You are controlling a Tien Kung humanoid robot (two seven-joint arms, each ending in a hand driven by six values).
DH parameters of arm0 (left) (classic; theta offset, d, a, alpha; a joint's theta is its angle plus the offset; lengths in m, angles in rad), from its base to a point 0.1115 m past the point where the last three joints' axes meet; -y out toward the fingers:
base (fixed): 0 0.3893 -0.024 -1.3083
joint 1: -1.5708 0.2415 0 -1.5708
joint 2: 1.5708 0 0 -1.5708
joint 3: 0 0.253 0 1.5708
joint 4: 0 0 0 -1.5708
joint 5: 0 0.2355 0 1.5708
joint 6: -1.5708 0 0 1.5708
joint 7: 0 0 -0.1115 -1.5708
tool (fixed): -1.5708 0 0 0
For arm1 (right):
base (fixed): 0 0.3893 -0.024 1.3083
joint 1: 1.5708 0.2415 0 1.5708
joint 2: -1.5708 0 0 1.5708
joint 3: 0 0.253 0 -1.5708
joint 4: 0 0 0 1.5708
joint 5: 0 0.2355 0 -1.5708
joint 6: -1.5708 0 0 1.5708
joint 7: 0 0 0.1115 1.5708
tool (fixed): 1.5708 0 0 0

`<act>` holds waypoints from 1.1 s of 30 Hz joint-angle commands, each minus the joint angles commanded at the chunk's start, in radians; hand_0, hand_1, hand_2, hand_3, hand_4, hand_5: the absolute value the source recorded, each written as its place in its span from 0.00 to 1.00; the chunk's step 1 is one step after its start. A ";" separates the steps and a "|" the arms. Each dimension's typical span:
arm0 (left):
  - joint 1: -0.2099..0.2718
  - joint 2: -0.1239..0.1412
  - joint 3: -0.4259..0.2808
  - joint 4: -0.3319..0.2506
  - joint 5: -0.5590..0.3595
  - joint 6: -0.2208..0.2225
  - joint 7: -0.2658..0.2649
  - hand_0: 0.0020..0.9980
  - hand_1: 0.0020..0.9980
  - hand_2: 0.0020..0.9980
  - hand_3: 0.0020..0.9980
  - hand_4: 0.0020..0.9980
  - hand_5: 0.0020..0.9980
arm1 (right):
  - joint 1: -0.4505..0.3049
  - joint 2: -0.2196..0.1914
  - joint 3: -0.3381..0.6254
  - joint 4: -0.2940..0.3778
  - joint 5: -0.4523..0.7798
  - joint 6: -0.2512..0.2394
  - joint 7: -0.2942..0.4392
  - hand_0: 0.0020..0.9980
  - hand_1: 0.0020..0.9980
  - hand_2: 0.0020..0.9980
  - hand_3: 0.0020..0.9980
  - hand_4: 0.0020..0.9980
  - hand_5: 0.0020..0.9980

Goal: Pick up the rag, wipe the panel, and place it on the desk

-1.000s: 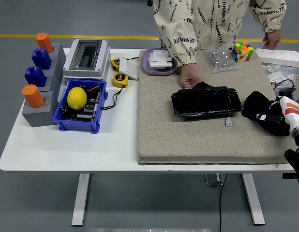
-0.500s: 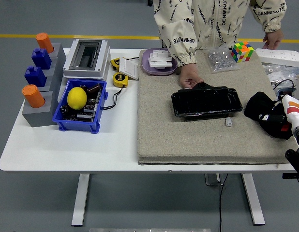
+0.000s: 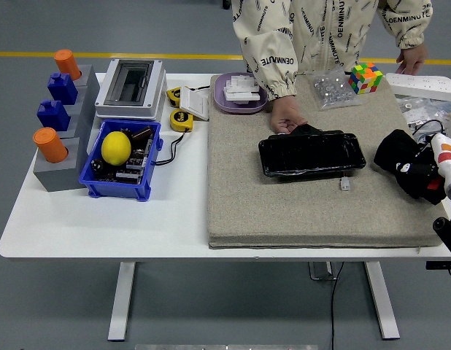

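Observation:
The panel is a glossy black slab lying flat on the grey mat. A person's hand rests on its far left edge. My right hand comes in from the right edge, to the right of the panel and apart from it. It is curled around a black rag, which bunches up over the mat's right side. The rag and the black fingers blend together, so the exact grasp is hard to see. My left arm is out of view.
A small white connector lies by the panel's front right corner. A Rubik's cube, a bag of metal parts and a purple dish sit at the back. A blue bin with a lemon and a peg block stand left.
My right hand with the black rag has moved to the right, away from the panel and toward the mat's right edge. The person's hand and the panel have stayed still.

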 joint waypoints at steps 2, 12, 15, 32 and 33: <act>0.000 0.000 -0.002 0.000 0.001 0.000 0.000 0.61 0.64 0.64 0.56 0.63 0.44 | -0.002 -0.003 0.013 0.025 -0.011 -0.001 -0.015 0.22 0.28 0.36 0.37 0.93 0.08; 0.003 0.000 -0.013 0.000 0.009 0.000 -0.001 0.61 0.64 0.64 0.56 0.63 0.44 | 0.000 -0.009 0.038 0.134 -0.068 0.010 -0.091 0.22 0.28 0.36 0.36 0.93 0.08; 0.005 0.001 -0.015 0.000 0.011 0.001 0.000 0.61 0.64 0.64 0.56 0.63 0.44 | 0.000 0.001 0.049 0.162 -0.083 0.009 -0.115 0.22 0.28 0.36 0.36 0.93 0.08; 0.009 0.001 -0.005 0.002 0.005 0.001 0.000 0.60 0.64 0.64 0.56 0.63 0.45 | 0.003 0.108 0.107 0.169 -0.080 0.006 -0.150 0.22 0.28 0.36 0.36 0.92 0.07; 0.009 0.001 -0.004 0.002 0.005 0.001 0.000 0.60 0.64 0.64 0.56 0.63 0.45 | 0.003 0.110 0.105 0.168 -0.079 0.006 -0.150 0.22 0.28 0.36 0.36 0.92 0.07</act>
